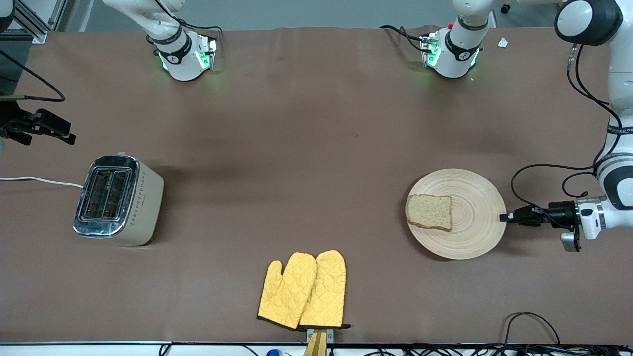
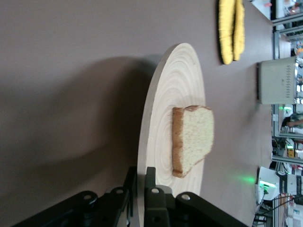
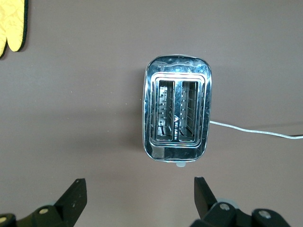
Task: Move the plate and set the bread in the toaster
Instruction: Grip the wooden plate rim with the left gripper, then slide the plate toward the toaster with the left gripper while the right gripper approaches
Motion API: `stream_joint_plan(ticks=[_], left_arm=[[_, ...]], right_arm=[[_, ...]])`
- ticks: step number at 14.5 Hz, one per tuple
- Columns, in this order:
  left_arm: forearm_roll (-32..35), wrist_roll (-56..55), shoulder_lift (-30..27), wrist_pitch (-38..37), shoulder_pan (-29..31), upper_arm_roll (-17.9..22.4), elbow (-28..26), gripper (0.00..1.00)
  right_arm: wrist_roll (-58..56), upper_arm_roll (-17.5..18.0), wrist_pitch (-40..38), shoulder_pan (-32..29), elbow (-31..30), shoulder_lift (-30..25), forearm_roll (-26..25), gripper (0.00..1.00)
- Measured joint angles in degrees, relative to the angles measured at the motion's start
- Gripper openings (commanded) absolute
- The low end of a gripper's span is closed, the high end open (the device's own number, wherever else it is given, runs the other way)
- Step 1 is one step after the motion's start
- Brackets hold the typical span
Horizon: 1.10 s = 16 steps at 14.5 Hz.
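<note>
The round wooden plate (image 1: 472,217) lies toward the left arm's end of the table, and the bread (image 1: 429,211) rests flat on the side of it toward the toaster. My left gripper (image 1: 504,216) comes in low from the table's end and is shut on the plate's rim. The left wrist view shows its fingers (image 2: 154,182) pinching the rim of the plate (image 2: 170,113), with the bread (image 2: 194,139) lying past them. The toaster (image 1: 118,200) stands at the right arm's end with both slots empty. My right gripper (image 1: 44,129) hangs open over the table beside the toaster (image 3: 177,109), and nothing is between its fingers (image 3: 75,194).
A pair of yellow oven mitts (image 1: 304,291) lies near the table's front edge, between toaster and plate. The toaster's white cord (image 1: 39,180) runs off the right arm's end of the table. Loose black cables lie at the front edge near the left arm's end.
</note>
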Motion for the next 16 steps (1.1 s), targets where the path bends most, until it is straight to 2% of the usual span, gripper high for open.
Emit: stream_joint_plan(ticks=[7, 10, 16], left_arm=[[0.3, -16.4, -2.4, 2.9, -4.4, -13.9, 0.0, 0.0], [0.3, -19.3, -2.3, 5.9, -11.4, -14.4, -0.8, 0.0], [-3.5, -21.0, -0.1, 11.8, -22.3, -14.4, -2.1, 0.01]], right_arm=[[0.0, 0.0, 0.2, 0.0, 0.0, 0.0, 0.0, 1.0], [0.0, 0.0, 1.3, 0.0, -1.6, 0.1, 0.0, 1.0], [2.2, 0.3, 14.3, 1.9, -11.4, 1.8, 0.2, 1.0]])
